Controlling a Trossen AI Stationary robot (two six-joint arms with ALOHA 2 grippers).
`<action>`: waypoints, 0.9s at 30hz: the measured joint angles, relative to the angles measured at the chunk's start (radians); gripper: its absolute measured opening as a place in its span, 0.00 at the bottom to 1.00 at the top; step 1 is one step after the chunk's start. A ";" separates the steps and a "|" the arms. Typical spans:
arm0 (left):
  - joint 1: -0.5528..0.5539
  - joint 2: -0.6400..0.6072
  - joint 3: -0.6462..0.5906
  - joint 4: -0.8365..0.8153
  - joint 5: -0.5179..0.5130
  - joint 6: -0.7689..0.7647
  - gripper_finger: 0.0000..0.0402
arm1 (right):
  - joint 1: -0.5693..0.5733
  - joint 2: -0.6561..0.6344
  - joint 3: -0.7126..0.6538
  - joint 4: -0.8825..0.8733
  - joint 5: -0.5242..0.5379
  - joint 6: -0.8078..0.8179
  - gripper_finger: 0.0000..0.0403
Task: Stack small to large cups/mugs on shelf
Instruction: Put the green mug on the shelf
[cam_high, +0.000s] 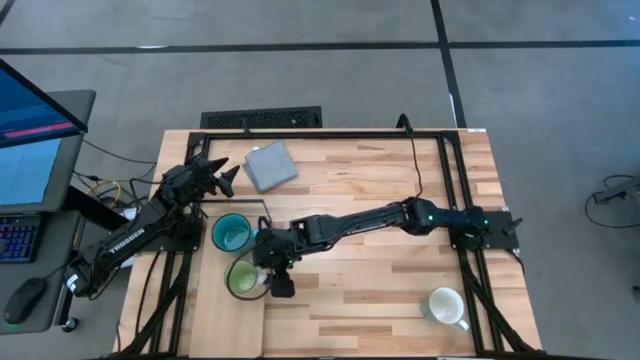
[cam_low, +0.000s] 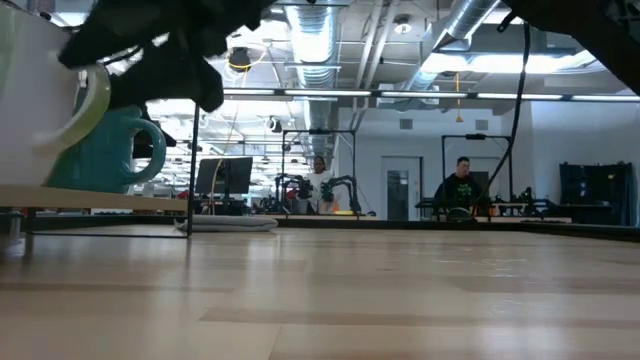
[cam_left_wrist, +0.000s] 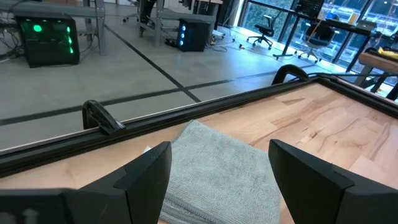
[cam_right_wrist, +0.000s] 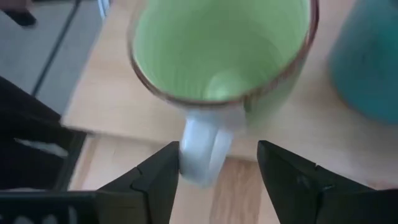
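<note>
Straddling the pale handle of the light green ceramic mug (cam_right_wrist: 224, 59) on the pale wooden shelf (cam_high: 235, 320), the right gripper (cam_right_wrist: 214, 171) gapes wide; three mugs total.

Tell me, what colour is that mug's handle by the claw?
White, on the light green mug; the right wrist view shows it best.

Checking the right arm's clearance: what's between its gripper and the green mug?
Nothing: in the right wrist view the open right gripper straddles the green mug's handle.
</note>
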 joint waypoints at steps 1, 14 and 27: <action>0.000 0.000 0.000 0.000 0.000 0.000 0.65 | 0.000 0.000 -0.002 -0.006 0.001 -0.006 0.60; 0.000 0.000 0.000 -0.001 0.000 0.000 0.65 | -0.001 -0.006 -0.001 0.060 0.012 -0.064 0.60; 0.000 0.000 0.000 -0.001 0.000 0.000 0.65 | -0.001 -0.006 -0.001 0.146 0.012 -0.067 0.59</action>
